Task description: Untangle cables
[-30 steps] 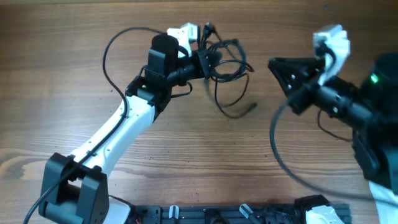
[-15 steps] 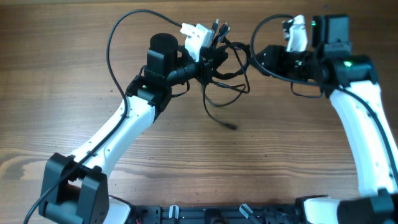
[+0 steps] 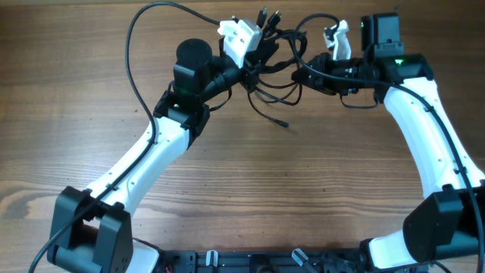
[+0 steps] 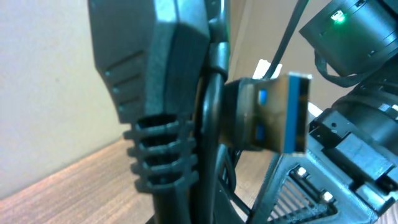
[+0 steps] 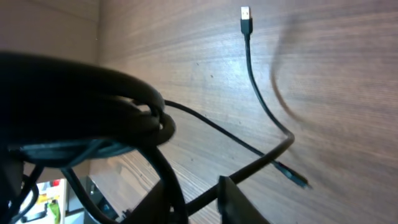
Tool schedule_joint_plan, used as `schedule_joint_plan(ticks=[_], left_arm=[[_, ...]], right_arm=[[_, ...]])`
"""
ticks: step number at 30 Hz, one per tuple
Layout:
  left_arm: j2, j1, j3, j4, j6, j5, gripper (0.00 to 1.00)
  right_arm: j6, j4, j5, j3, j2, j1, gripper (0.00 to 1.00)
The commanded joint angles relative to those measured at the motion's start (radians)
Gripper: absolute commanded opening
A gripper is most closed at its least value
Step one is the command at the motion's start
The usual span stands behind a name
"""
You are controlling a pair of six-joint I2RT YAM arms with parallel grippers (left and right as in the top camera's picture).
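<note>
The cables (image 3: 274, 59) are a knot of thin black cords held up between my two arms at the far middle of the table. My left gripper (image 3: 254, 72) is shut on the knot's left side. In the left wrist view a ribbed black plug (image 4: 163, 124) and a blue-tongued USB plug (image 4: 283, 112) fill the frame. My right gripper (image 3: 301, 76) has reached the knot's right side. Its fingers (image 5: 239, 202) are closing near a black strand (image 5: 261, 163). One loose cable end (image 3: 282, 121) hangs toward the table, and a silver-tipped plug (image 5: 245, 12) hangs above the wood.
Bare wooden tabletop (image 3: 318, 182) lies in front of both arms. The left arm's own thick wire (image 3: 140, 45) arcs over the far left. A dark rail (image 3: 288, 262) runs along the near edge.
My right arm has swung in from the right to the knot, opened its fingers and started closing them near a strand. My left gripper has raised the knot slightly toward the far edge.
</note>
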Motion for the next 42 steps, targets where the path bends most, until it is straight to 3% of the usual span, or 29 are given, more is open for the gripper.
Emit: schedule_joint_plan(ticks=[1,7,12,18,21,24,27,30,34,36,39,42], left_arm=[[-0.011,-0.033,0.007,0.053,0.018,-0.001,0.04],[-0.014,-0.027,0.007,0.159,-0.026,-0.056,0.04],[-0.031,-0.017,0.007,0.255,-0.155,-0.245,0.04],[-0.032,0.014,0.007,0.293,-0.282,-0.267,0.04],[-0.032,0.014,0.007,0.335,-0.424,-0.266,0.04],[-0.033,0.012,0.007,0.330,-0.626,-0.212,0.04],[-0.033,0.012,0.007,0.319,-0.858,-0.108,0.04],[-0.033,0.012,0.007,0.190,-1.146,-0.089,0.04],[-0.033,0.017,0.007,-0.075,-1.493,-0.090,0.04],[-0.033,0.029,0.007,-0.156,-1.564,-0.089,0.04],[-0.033,0.032,0.007,-0.191,-1.564,-0.088,0.04],[-0.033,0.028,0.007,-0.209,-1.564,-0.072,0.04]], right_arm=[[0.014,0.014,0.009,-0.003,0.013,0.006,0.04],[0.048,-0.048,0.338,-0.019,0.014,-0.036,0.04],[0.043,-0.057,0.349,-0.066,0.014,-0.124,0.04],[-0.019,-0.132,0.341,-0.069,0.014,-0.167,0.05],[-0.139,-0.187,0.279,-0.069,0.014,-0.163,0.32],[-0.172,-0.222,0.282,-0.069,0.013,-0.165,0.40],[-0.177,-0.238,0.265,-0.058,0.011,-0.168,0.64],[-0.290,-0.253,0.170,-0.012,-0.011,-0.169,0.71],[-0.301,-0.278,0.182,0.081,-0.056,-0.182,0.75],[-0.300,-0.265,0.182,0.100,-0.082,-0.193,0.79],[-0.290,-0.207,0.163,0.105,-0.115,-0.202,0.81],[-0.355,-0.135,0.024,0.105,-0.143,-0.201,0.81]])
